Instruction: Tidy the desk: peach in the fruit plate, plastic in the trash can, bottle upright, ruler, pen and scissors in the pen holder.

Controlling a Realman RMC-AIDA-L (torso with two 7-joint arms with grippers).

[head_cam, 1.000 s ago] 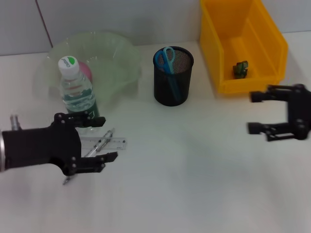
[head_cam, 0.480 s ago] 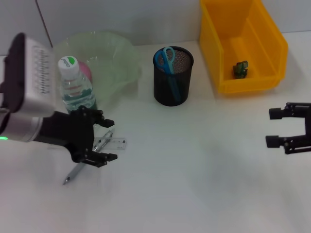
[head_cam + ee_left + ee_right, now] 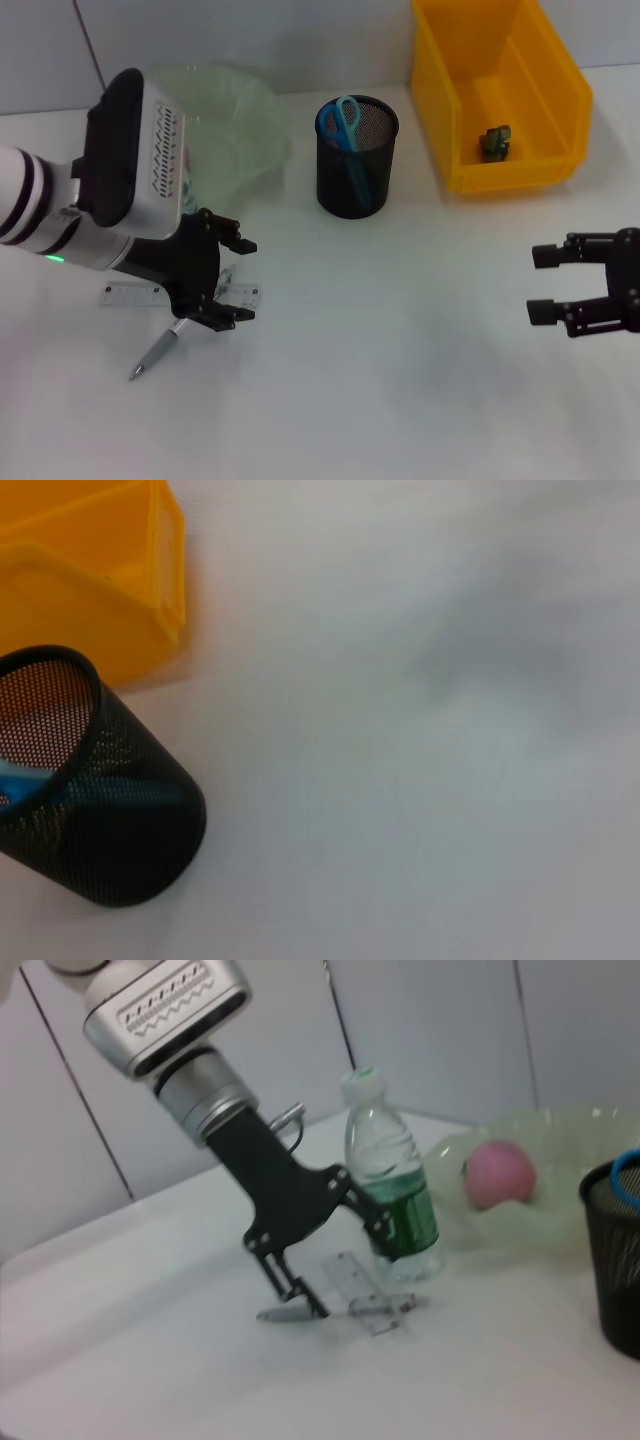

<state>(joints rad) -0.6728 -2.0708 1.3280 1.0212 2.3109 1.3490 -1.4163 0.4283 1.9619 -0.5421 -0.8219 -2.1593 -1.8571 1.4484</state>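
My left gripper [image 3: 238, 281] stands open, pointing down over the clear ruler [image 3: 133, 294] and the grey pen [image 3: 160, 352] on the table's left. In the right wrist view one of its fingers [image 3: 303, 1298] hovers by the pen [image 3: 283, 1313] and the ruler [image 3: 366, 1297]. The bottle [image 3: 391, 1192] stands upright just behind it; the arm hides it in the head view. The pink peach [image 3: 497, 1173] lies in the green fruit plate [image 3: 250, 125]. Blue scissors [image 3: 343, 121] stand in the black mesh pen holder [image 3: 356, 165]. Green plastic [image 3: 494, 141] lies in the yellow trash can [image 3: 520, 175]. My right gripper [image 3: 543, 284] hangs open at the right.
The left arm's white housing [image 3: 130, 175] covers part of the fruit plate and the bottle in the head view. The left wrist view shows the pen holder [image 3: 95, 815] and the yellow trash can [image 3: 85, 590] beyond it. A tiled wall runs along the back.
My left arm has swung up and turned, bringing its gripper down over the ruler and pen and hiding the bottle. The right gripper dropped lower, then shifted slightly left.
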